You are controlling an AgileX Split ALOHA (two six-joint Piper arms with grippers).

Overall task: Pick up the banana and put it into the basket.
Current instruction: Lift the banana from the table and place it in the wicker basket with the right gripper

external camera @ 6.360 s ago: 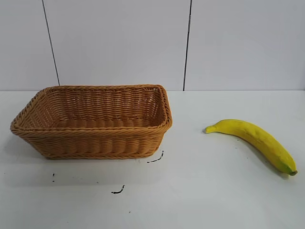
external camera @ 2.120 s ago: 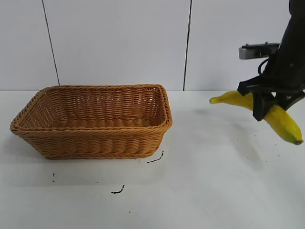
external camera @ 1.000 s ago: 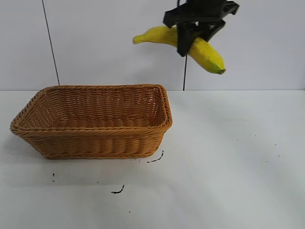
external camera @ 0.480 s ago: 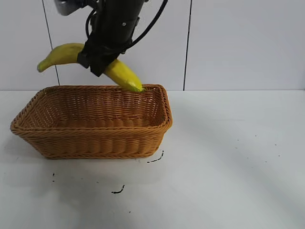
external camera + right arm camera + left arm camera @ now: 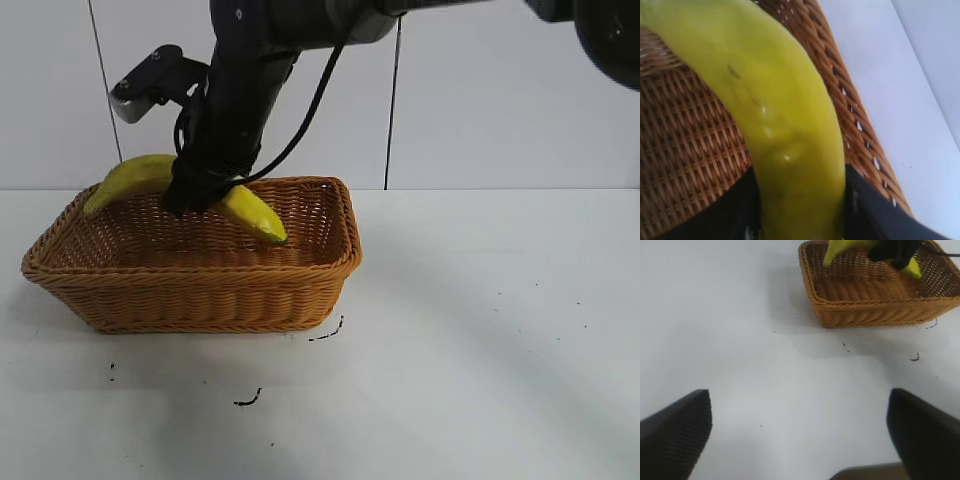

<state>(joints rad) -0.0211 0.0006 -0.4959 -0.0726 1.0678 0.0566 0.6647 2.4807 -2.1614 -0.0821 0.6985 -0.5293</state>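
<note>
The light-brown wicker basket [image 5: 200,290] stands on the white table at the left. My right gripper [image 5: 200,195] is shut on the yellow banana [image 5: 130,178] round its middle and holds it inside the basket's opening, just below rim height at the greenish tip [image 5: 272,232]. In the right wrist view the banana [image 5: 775,115] fills the frame between the black fingers [image 5: 865,205], with the basket's weave [image 5: 685,150] behind it. The left wrist view shows the basket [image 5: 875,305] and banana [image 5: 840,247] far off; my left gripper [image 5: 800,440] is open and empty over bare table.
Small black marks [image 5: 325,333] lie on the table in front of the basket. A white panelled wall [image 5: 500,90] stands behind the table. The right arm [image 5: 250,60] reaches over from the upper right.
The right gripper has carried the banana from the right side of the table, up and across to the left, then down into the basket's opening. In the last half second it dropped lower.
</note>
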